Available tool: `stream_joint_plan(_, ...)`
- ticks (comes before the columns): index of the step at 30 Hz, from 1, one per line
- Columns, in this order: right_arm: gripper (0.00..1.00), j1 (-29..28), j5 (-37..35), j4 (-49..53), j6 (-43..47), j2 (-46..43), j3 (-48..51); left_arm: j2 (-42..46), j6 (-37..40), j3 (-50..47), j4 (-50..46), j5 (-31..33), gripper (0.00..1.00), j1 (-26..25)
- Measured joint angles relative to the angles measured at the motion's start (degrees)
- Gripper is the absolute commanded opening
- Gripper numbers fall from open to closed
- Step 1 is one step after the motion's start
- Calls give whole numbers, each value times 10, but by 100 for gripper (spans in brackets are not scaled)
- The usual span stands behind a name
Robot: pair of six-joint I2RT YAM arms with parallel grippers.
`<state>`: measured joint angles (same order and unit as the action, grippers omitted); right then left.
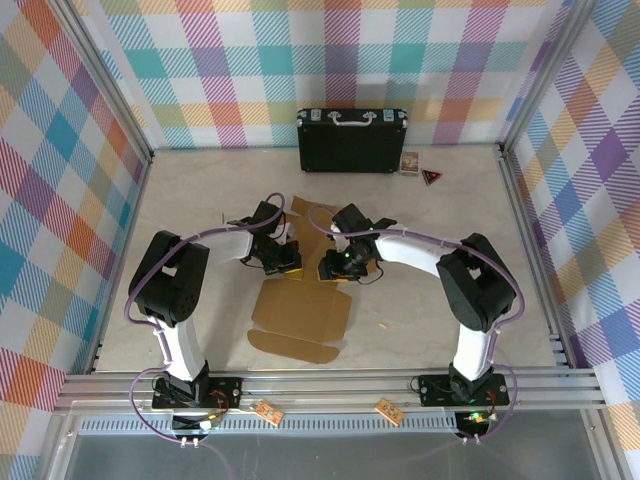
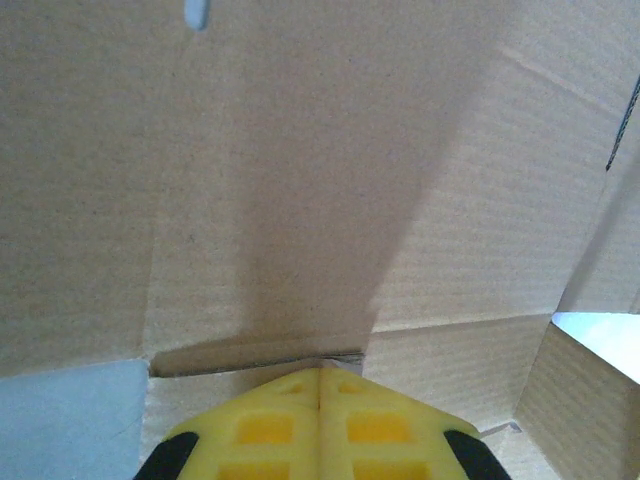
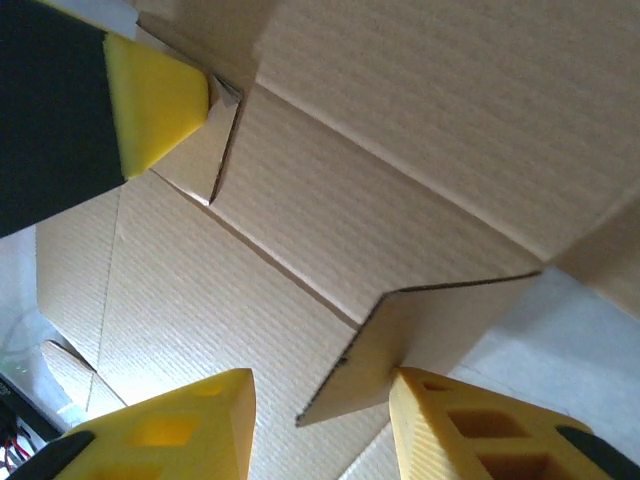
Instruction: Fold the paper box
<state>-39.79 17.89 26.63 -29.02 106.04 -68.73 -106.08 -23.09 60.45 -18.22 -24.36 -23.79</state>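
At centre, paper box (image 1: 300,316) seemingly half-hidden.

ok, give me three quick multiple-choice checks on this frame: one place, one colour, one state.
1. Where does the black case stand?
A) between the two arms
B) at the far edge of the table
C) in the near left corner

2. What colour are the fingers of the left gripper?
A) blue
B) red
C) yellow

3. How do the left gripper's jaws stand?
A) shut, pointed at the paper box
B) wide open
C) clamped on the case handle

Answers:
1 B: the top view shows it against the back wall.
2 C: the left wrist view shows yellow fingers.
3 A: the two fingers meet with no gap, with cardboard ahead.
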Motion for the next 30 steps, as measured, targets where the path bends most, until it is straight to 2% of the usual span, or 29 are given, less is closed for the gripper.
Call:
stream_joint_plan(6,34,0,15,-31,-11,52,-9,1,0,-1,0,3,0,-1)
stream_joint_plan(14,26,1,2,-19,-43,59,-16,2,0,-3,3,5,0,-2)
stream_joint_plan(20,26,5,10,-40,-57,51,0,7,0,-9,9,11,0,-4)
stream_joint_plan(22,31,4,8,-51,-56,42,9,10,0,-12,13,15,0,-5)
stream_joint_plan(26,52,3,-12,-32,-34,12,10,13,0,-14,16,22,0,-5)
stream_joint_plan(30,62,32,-23,-3,-5,-71,12,15,0,-14,15,31,0,-7)
